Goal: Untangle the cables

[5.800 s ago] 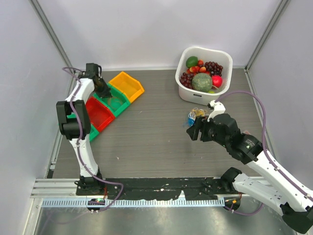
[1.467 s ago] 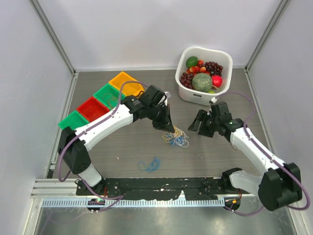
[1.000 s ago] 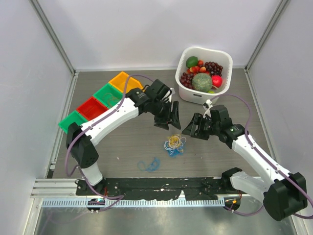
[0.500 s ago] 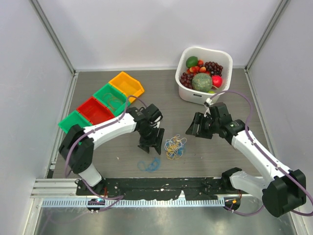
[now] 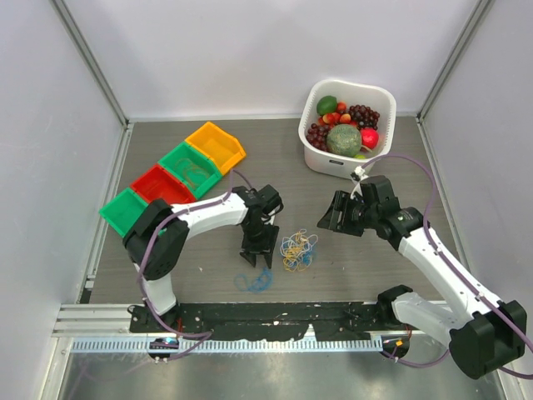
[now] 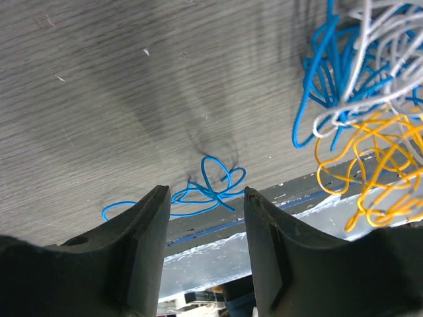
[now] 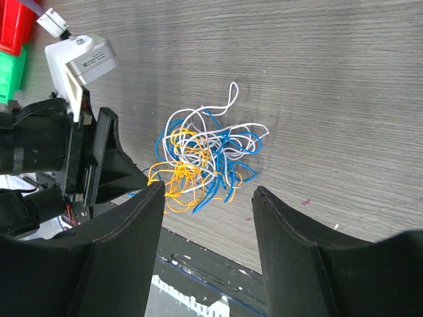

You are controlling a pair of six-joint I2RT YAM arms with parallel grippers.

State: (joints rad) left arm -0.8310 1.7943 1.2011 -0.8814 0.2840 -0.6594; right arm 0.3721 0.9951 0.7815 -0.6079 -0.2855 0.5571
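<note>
Loose blue cable [image 5: 255, 280]: one thin loop lying flat on the table [image 5: 275, 150] at the near edge, apart from the bunch. Left gripper [image 5: 258, 252]: pointed down over that cable, jaws apart, holding nothing. Cable bunch [image 5: 297, 251]: blue, white and yellow-orange loops tangled together, on the table just right of the left gripper, touching neither gripper. Right gripper [image 5: 331, 215]: beyond the bunch, jaws apart, empty. Coloured bins [image 5: 171, 171]: far left. White fruit basket [image 5: 329, 162]: far right.
</note>
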